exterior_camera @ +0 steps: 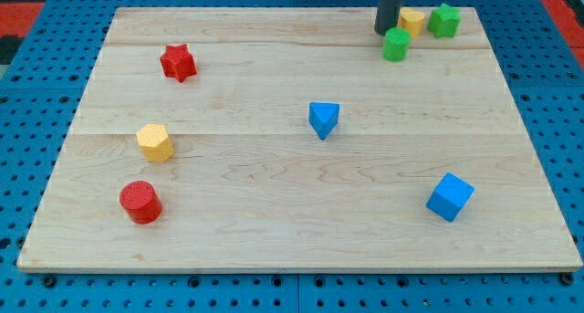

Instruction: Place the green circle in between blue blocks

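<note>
The green circle [396, 45] is a short green cylinder near the view's top right of the wooden board [228, 185]. My tip [384, 32] stands just up and left of it, touching or nearly touching. A blue triangular block [323, 119] lies near the board's middle. A blue cube [450, 196] lies at the lower right. The green circle is well above both blue blocks.
A yellow block [412, 21] and a green star-like block [444, 20] sit just right of my tip. A red star [179, 62] is at the upper left, a yellow hexagon [155, 142] at the left, a red cylinder [140, 202] at the lower left.
</note>
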`<state>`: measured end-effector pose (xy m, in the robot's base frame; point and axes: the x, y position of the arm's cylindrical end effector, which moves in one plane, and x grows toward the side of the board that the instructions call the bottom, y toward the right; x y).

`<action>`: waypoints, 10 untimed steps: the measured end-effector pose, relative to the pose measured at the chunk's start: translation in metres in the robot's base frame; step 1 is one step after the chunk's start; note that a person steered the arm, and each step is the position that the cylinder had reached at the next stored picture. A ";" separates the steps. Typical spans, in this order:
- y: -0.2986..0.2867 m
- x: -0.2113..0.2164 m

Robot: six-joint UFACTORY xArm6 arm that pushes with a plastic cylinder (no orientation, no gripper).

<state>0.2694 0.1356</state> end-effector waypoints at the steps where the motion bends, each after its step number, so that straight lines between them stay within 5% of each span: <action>1: 0.024 0.038; 3: 0.058 0.068; 6: 0.028 0.202; 8: 0.092 0.226; 10: -0.008 0.225</action>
